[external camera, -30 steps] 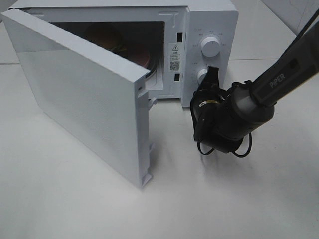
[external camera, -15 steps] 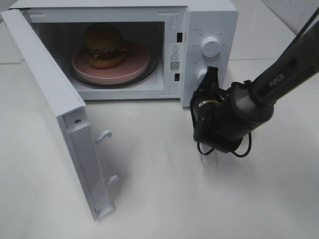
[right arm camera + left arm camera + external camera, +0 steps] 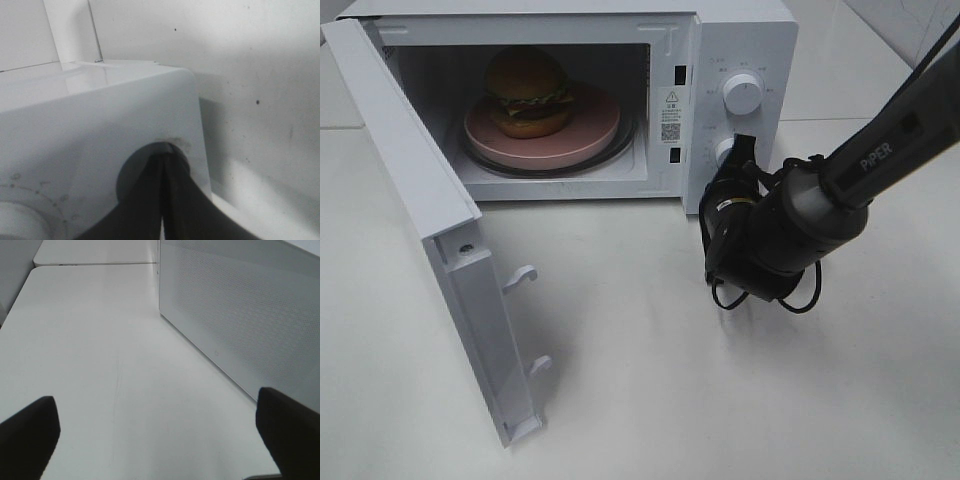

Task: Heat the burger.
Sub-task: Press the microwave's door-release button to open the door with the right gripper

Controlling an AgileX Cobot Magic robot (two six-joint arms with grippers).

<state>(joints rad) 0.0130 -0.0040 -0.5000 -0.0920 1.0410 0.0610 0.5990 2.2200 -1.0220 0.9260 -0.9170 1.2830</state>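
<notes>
Microwave (image 3: 750, 40) — door (image 3: 485, 320) swung wide, edge jutting over the table (image 3: 650, 400); burger (image 3: 527, 90) on pink plate (image 3: 595, 135) inside. Right gripper (image 3: 744, 150) pinched closed at the lower dial (image 3: 724, 152); left gripper (image 3: 155, 410) — jaws spread, empty.

The right gripper (image 3: 744, 150), fingers pressed together, has its tip at the lower knob (image 3: 724, 153) of the microwave (image 3: 750, 30), just under the upper knob (image 3: 742, 92). Well to the claw's left, the burger (image 3: 528, 90) sits on a pink plate (image 3: 595, 130) inside. Farther left still, the door (image 3: 415, 190) hangs wide open.
</notes>
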